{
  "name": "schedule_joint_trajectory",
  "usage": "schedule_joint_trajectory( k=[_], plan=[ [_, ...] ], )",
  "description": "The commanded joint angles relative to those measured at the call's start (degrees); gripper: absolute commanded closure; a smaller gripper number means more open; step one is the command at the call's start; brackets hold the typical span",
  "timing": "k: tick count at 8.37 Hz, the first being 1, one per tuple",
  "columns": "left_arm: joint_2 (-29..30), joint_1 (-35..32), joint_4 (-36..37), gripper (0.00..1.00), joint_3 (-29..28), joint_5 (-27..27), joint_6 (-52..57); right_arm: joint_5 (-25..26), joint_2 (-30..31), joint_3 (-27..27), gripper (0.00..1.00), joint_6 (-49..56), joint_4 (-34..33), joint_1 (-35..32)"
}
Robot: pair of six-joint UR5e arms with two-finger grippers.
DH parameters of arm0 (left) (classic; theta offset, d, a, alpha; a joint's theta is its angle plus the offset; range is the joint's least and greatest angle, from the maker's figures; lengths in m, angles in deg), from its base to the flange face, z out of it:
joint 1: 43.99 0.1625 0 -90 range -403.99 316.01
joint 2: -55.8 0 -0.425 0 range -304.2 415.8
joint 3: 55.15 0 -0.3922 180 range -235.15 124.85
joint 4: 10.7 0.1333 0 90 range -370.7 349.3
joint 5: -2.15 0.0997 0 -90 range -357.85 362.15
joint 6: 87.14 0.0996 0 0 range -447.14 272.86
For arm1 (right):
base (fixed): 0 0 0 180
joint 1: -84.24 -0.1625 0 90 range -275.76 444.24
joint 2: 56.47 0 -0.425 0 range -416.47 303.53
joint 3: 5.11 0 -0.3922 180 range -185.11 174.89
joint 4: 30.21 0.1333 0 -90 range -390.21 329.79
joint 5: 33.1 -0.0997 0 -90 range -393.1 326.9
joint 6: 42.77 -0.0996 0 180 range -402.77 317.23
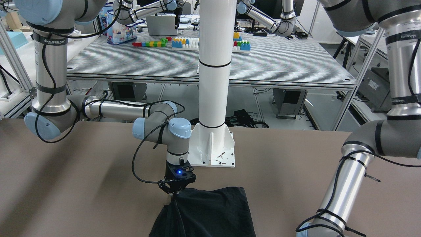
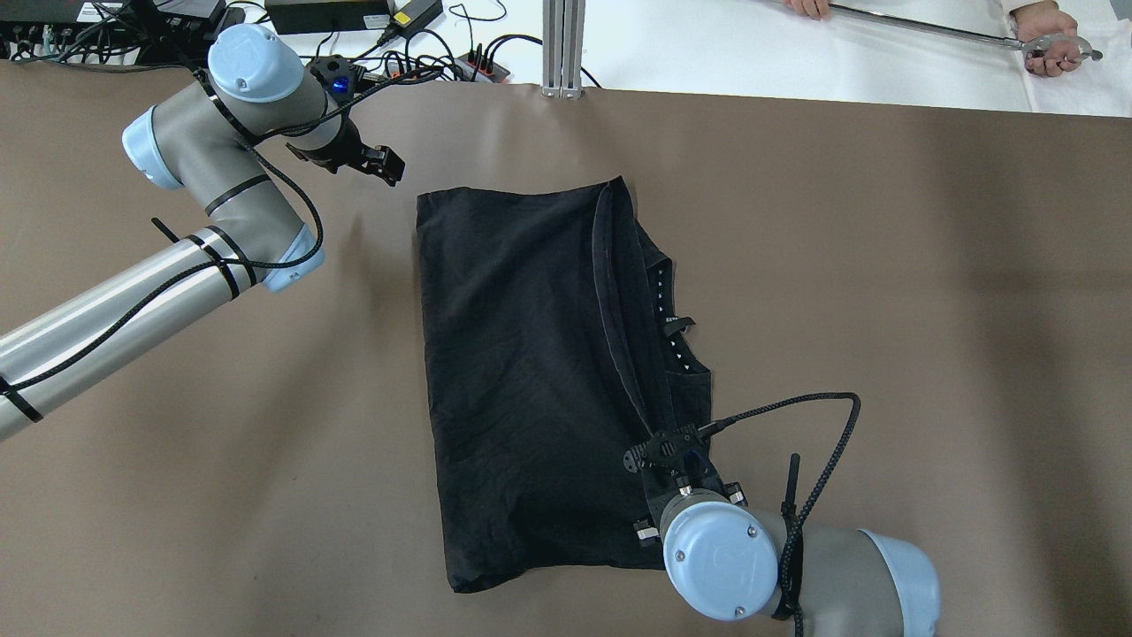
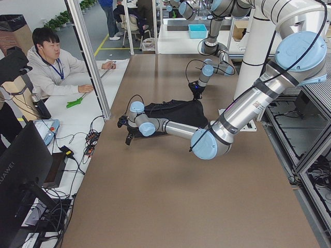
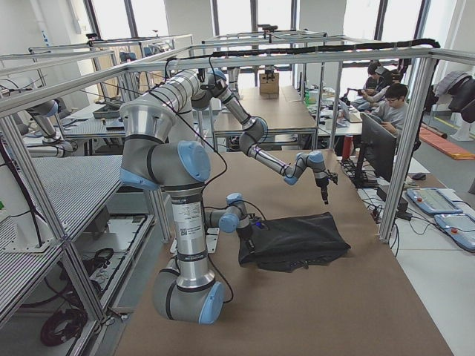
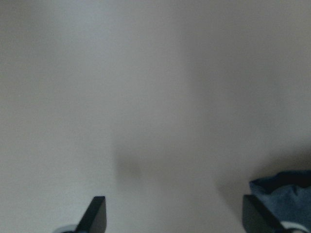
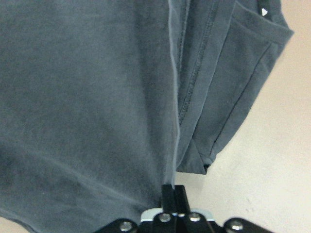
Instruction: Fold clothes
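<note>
The black garment point(image 2: 522, 372) lies on the brown table point(image 2: 884, 310), folded lengthwise, with its collar and label showing along its right side. My right gripper point(image 2: 661, 453) is shut on the garment's folded edge at the near right and holds it a little above the table point(image 1: 173, 194). In the right wrist view the shut fingertips point(image 6: 173, 191) pinch the fabric point(image 6: 87, 97). My left gripper point(image 2: 389, 168) is open and empty, just off the garment's far left corner. In the left wrist view point(image 5: 175, 216) a bit of cloth point(image 5: 284, 189) shows at the lower right.
The white pillar's base point(image 1: 213, 148) stands at the robot's edge of the table. Cables and a power strip point(image 2: 398, 62) lie beyond the far edge by an aluminium post point(image 2: 563, 44). An operator's hands point(image 2: 1048, 53) rest at the far right.
</note>
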Motion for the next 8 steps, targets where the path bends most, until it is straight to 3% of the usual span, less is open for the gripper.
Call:
schedule_joint_trajectory(
  k=[1,2,5,8],
  plan=[
    [0.08,-0.03,0.08,0.00,0.00,0.09,0.00,3.27,0.48,-0.17,0.15,-9.29,0.03,3.51],
    [0.08,0.05,0.08,0.00,0.00,0.00,0.00,3.19,0.04,0.00,0.07,-8.95,0.12,3.17],
    [0.08,0.05,0.08,0.00,0.00,0.00,0.00,2.66,-3.29,1.23,0.06,-5.46,-0.06,-2.44],
    [0.08,-0.03,0.08,0.00,0.00,0.00,0.00,2.66,-8.73,9.37,0.06,1.92,-0.15,-6.58]
  ],
)
